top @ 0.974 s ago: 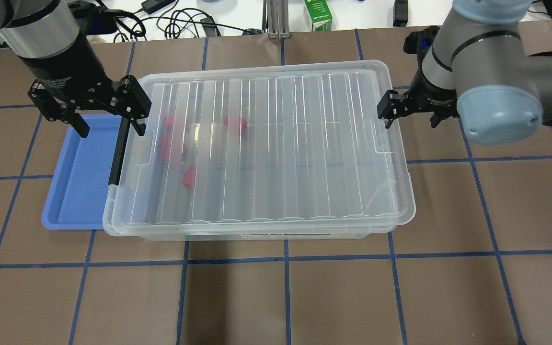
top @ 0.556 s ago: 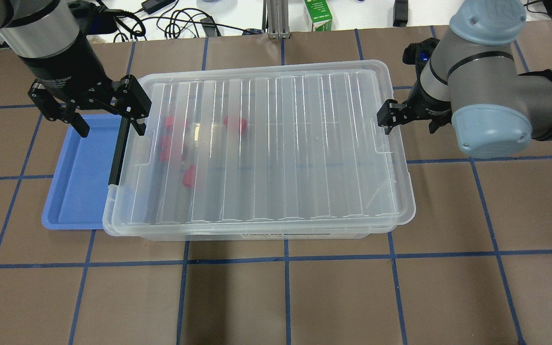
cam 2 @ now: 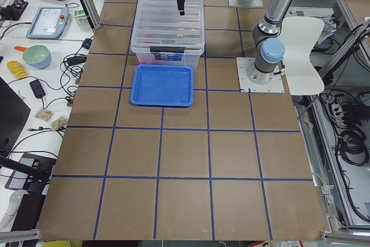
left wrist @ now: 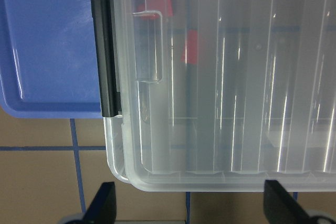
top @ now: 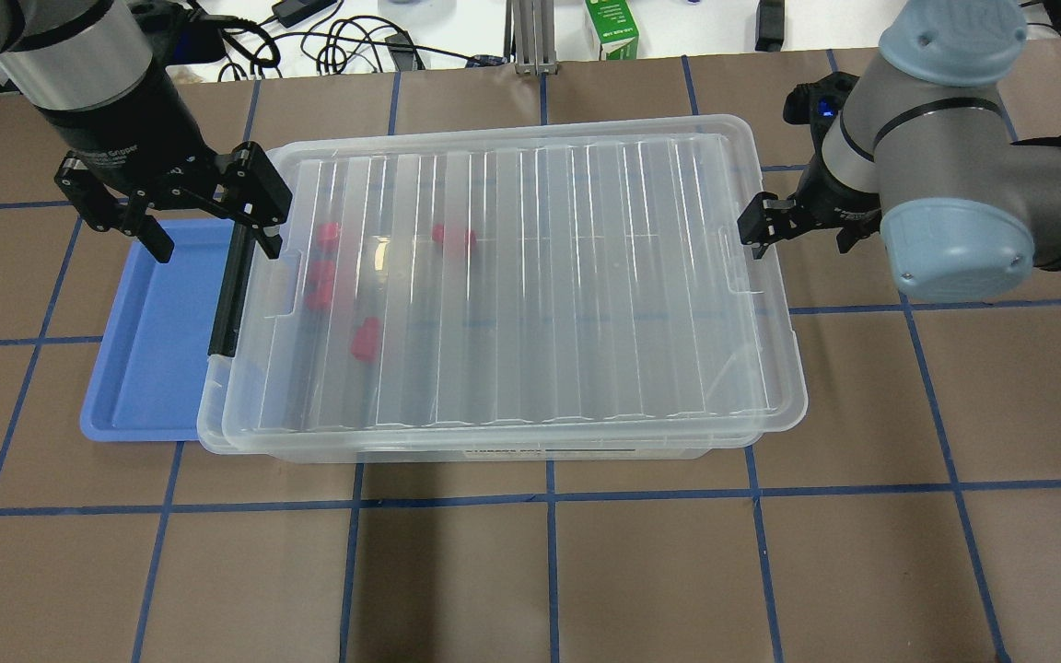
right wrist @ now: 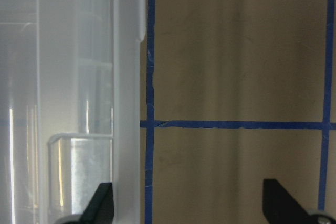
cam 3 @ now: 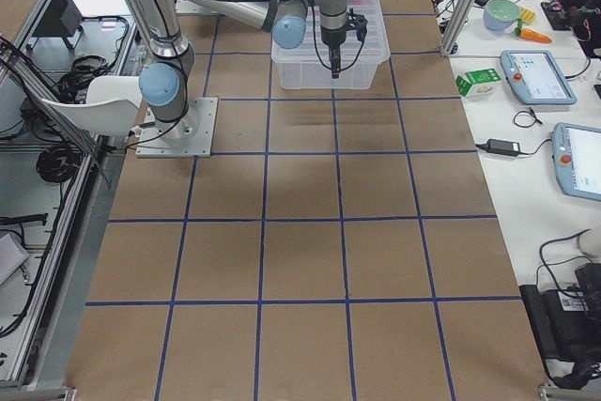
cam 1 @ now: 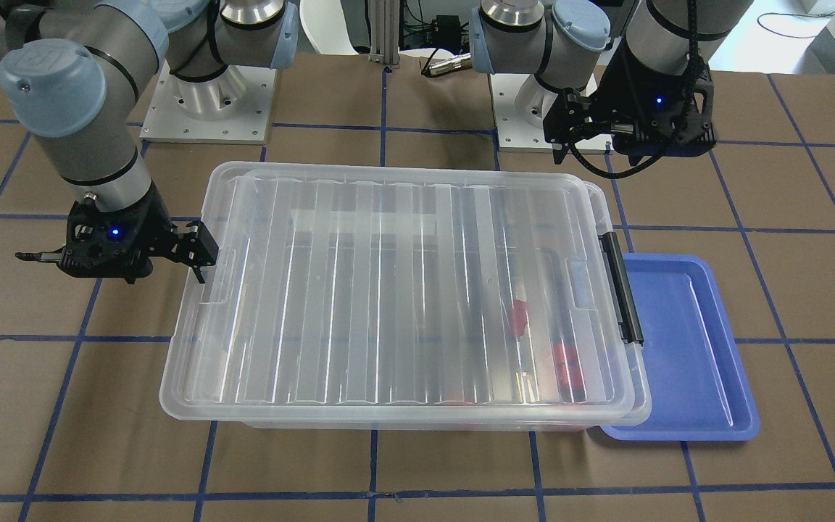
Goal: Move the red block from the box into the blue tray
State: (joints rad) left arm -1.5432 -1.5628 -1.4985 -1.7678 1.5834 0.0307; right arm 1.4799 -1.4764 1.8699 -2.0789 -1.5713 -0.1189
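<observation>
near the counter's far edge the box [top: 494,453] is seen lidded, red blocks [top: 365,339] inside, blue tray [top: 153,350] unfilled; left gripper [top: 215,247] and right gripper [top: 802,232] are spread at its ends.

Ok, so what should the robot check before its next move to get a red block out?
1. The lid is off the box: not ok, it covers the whole top.
2. The black latch is undone: cannot tell.
3. The red blocks are there to grab: ok, several show through the lid.
4. The blue tray is empty: ok, nothing lies in it.
5. The left gripper is open: ok, it hangs above the latch end.
6. The right gripper is open: ok, it is at the lid's other short edge.
</observation>
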